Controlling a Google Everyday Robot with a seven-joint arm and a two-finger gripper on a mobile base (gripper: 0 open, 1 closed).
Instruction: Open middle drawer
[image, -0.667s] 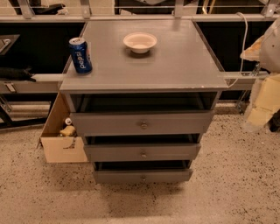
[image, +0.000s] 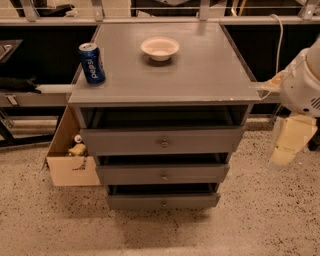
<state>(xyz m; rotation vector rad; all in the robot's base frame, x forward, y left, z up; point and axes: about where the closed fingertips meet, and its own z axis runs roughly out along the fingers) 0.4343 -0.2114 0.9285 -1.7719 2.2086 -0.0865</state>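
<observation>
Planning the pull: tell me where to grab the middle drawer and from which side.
Pinch the small round knob centred on the middle drawer, coming straight from the front; the flat panel offers only its top edge as another hold. The gripper hangs right of the cabinet.

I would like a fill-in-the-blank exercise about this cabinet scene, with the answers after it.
Seen in the view, the can stands to the ____ of the bowl.
The cabinet has ____ drawers.
The middle drawer has one round ____ at its centre.
The gripper hangs off the cabinet's ____ side in the view, touching no drawer.
Answers: left; three; knob; right.
</observation>
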